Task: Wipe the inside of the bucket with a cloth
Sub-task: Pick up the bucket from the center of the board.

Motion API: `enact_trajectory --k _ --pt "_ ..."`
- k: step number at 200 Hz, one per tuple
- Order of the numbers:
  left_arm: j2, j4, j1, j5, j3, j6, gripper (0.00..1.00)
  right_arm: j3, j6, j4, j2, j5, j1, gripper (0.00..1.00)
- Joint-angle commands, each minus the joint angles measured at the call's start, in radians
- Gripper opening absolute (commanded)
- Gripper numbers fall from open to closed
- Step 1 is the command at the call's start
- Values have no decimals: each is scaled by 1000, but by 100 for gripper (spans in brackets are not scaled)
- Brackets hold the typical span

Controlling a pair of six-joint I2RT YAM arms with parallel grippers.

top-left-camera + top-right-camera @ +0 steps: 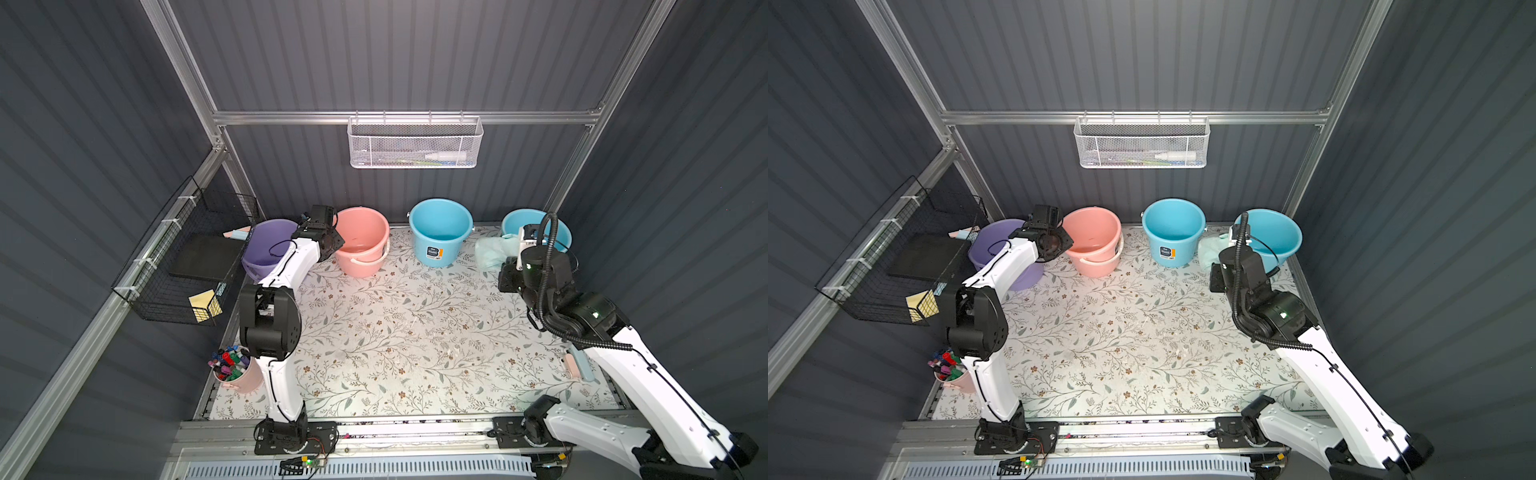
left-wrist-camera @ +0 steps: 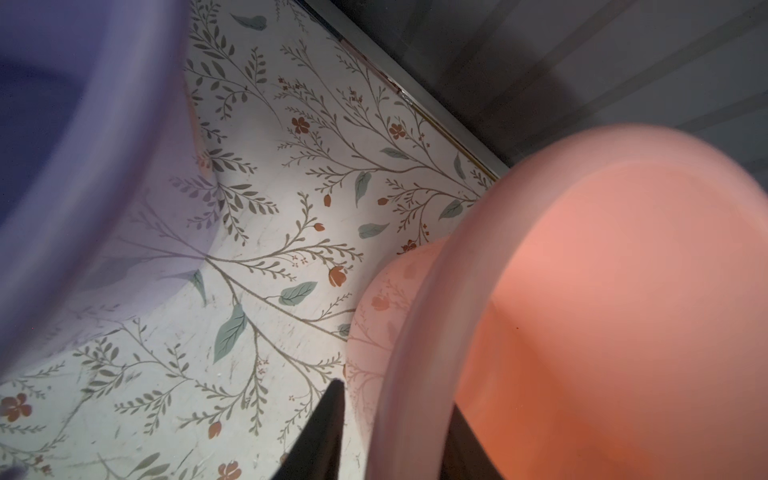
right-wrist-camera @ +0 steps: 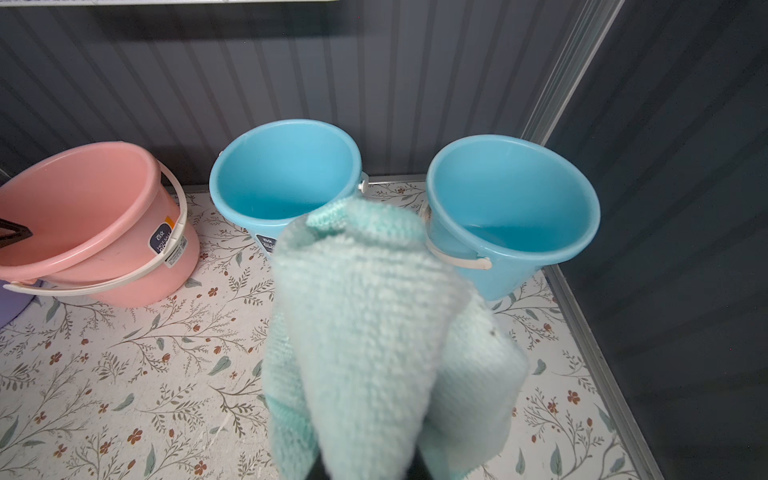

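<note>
**Cloth and bucket are sitting well apart, with another bucket between them**

In both top views the left gripper (image 1: 330, 243) is reaching over the left rim of the pink bucket (image 1: 361, 245). That bucket is standing at the back, between the purple bucket (image 1: 266, 245) and the labelled blue bucket (image 1: 440, 230). The wrist is hiding the fingers here. The right gripper (image 1: 512, 258) is holding the cloth (image 1: 490, 251) bunched between the labelled bucket and the corner blue bucket (image 1: 557, 232), well apart from the pink one (which I am taking as the bucket meant, since it is the one being braced). The right wrist view is also showing that gap. A low sweep across it is risking the hanging cloth catching the labelled bucket's rim and tipping it.

The left wrist view is showing what the top views are hiding. The fingers (image 2: 328, 432) are standing one outside and one inside the pink rim. Whether they are already pinching it I cannot tell. A one-sided pinch on a light bucket is liable to be tilting it or dragging it toward the purple one nearby.

In the right wrist view the jaws are clamped on the cloth and buried under it. The thick fold is drooping over them and masking the path ahead. That blocked view is making a bump against the left gripper's tip at the pink rim more likely.
</note>
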Motion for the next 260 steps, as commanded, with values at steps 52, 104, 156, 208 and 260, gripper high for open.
enact_trajectory --k 52,104,156,208,260 --pt "-49 -52 6 6 17 47 11 14 16 -7 -3 -13 -4 0" --pt "-182 -28 4 67 -76 154 1 18 -3 1 8 -77 -4 0" --pt "-366 11 -85 147 -227 251 0 17 -81 58 19 -283 -4 0" --pt "-468 82 -275 116 -346 233 0 47 -159 101 33 -540 -1 0" --pt "-454 125 -419 26 -382 217 0 112 -251 66 58 -739 7 0"
